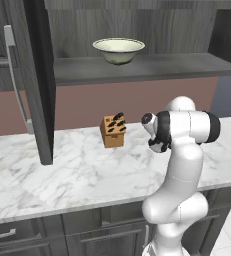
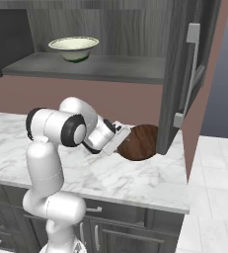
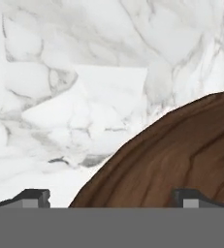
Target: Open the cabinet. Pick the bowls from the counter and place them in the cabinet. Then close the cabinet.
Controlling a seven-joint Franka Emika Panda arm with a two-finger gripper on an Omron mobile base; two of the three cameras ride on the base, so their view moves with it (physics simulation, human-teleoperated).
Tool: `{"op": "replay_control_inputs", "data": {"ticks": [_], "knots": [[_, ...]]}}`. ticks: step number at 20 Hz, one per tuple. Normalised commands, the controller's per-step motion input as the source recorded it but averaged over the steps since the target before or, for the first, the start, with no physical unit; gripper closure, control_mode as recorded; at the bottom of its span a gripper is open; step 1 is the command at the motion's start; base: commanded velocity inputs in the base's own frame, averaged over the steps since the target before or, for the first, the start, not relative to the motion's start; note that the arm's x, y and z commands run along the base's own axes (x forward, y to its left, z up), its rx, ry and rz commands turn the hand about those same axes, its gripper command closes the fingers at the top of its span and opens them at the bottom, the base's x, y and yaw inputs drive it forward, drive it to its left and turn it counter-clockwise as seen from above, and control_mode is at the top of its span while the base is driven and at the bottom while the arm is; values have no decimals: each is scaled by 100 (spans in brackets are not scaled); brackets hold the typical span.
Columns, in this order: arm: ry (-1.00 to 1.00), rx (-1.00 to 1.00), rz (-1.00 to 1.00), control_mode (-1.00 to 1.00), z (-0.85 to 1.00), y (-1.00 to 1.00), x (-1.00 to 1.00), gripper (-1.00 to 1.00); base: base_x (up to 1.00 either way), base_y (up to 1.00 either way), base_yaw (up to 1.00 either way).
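The dark grey-brown wood-grain wall cabinet (image 1: 137, 70) stands open, both panelled doors swung out. In the left base view its left door (image 1: 37, 80) is seen edge-on with its long silver bar handle (image 1: 14, 80); in the right base view the right door (image 2: 182, 74) hangs out over the end of the counter.

The deep cream-white ceramic bowl with a darker rim (image 1: 118, 50) sits upright on the cabinet's lower shelf, well above the worktop.

The shallow dark brown wooden bowl (image 2: 140, 142) rests on the long white marble counter with grey veining (image 2: 135, 178), near its right end, just below and beside the bottom corner of the open right door.

The white arm reaches low across the counter toward that bowl. In the right base view the hand is tilted down against the bowl's near-left rim. In the hand view the two-finger gripper (image 3: 113, 196) has its jaws spread wide and grasps nothing: the left fingertip (image 3: 33, 196) stands over bare marble, while the right fingertip (image 3: 196, 196) stands over the wooden bowl's surface, so the bowl's curved rim passes between the two tips. Whether a tip touches the wood cannot be told.

A small tan knife block with dark slots (image 1: 112, 131) stands farther left on the counter, well apart from the wooden bowl.
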Motion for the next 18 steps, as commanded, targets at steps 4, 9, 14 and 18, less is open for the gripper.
{"op": "replay_control_inputs", "data": {"ticks": [4, 9, 14, 18], "knots": [[0, 0, 0, -100, -19, -16, 5, 100, 0, 0, 0], [0, 0, 0, -100, 0, -21, 0, 100, 0, 0, 0], [0, 0, 0, -100, 0, -11, 0, 100, 0, 0, 0], [0, 0, 0, -100, 0, -9, 0, 100, 0, 0, 0]]}}
